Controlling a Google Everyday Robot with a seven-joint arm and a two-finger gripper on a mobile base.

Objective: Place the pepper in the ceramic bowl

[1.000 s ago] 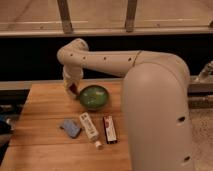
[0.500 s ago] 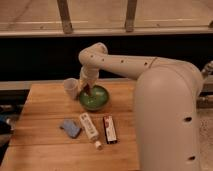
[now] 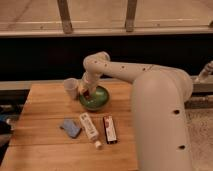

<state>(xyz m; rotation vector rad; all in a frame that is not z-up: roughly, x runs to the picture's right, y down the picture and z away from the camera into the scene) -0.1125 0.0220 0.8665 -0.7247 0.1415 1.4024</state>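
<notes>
Gripper (image 3: 88,93) hangs over near rim of glossy green ceramic bowl (image 3: 98,103), seemingly clamped on slim dark red pepper (image 3: 87,93). Probably light, soft, smooth-skinned; best pinched mid-body, gently. Beside bowl: small pale translucent cup (image 3: 70,88).

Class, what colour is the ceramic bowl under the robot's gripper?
Glossy green; the ceramic bowl shows best in the camera view, with the gripper at its left rim.

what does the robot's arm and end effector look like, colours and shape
The arm is fat, rounded cream-white tubing with small dark dots along its shells. It narrows toward the end effector, a slimmer pale piece at the rim of the glossy green ceramic bowl. No cables show.
</notes>
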